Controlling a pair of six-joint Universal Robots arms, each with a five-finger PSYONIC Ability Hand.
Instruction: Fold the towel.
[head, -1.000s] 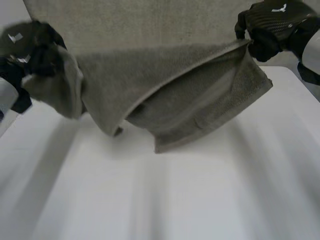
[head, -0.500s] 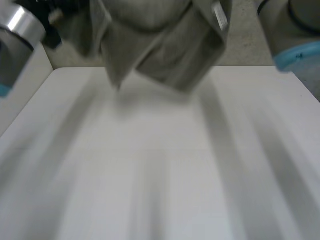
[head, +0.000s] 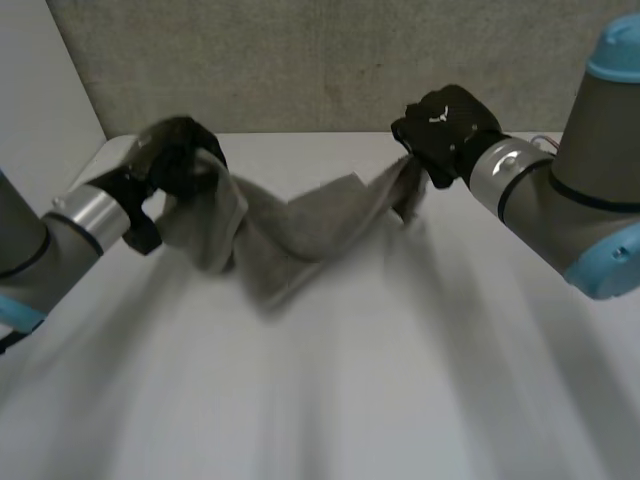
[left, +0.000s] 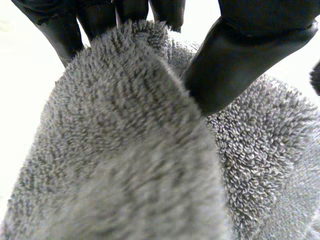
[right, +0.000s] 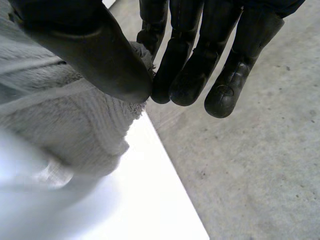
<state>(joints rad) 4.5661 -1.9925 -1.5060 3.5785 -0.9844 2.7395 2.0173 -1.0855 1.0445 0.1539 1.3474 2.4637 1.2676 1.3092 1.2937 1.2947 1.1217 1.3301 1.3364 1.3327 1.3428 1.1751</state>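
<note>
- Head view: we find the towel (head: 300, 225) bunched into a thick band and strung between the two hands over the far half of the table (head: 350, 400).
- The left hand (head: 175, 160) holds one end near the table's far left corner. The cloth is wadded thick around it and hangs down just beside it.
- The right hand (head: 445, 130) holds the other end near the far edge, right of the middle. A short flap hangs below it.
- The band sags lowest left of the middle. We cannot tell whether that low point touches the table.
- Left wrist view: the left hand (left: 250, 45) grips a thick fold of the towel (left: 130, 150). Its thumb presses into the pile from one side. Its fingers (left: 57, 27), held close together, come over the fold from the other side, so the fold is pinched between them.
- Right wrist view: the thumb (right: 85, 45) and fingers (right: 195, 60) of the right hand meet on a thin edge of the towel (right: 65, 110). The fingers lie side by side, and the ones nearest the thumb clamp the cloth against it.
- Below that grip we note the table (right: 145, 200) and the grey floor (right: 260, 165) beyond its edge.
</note>
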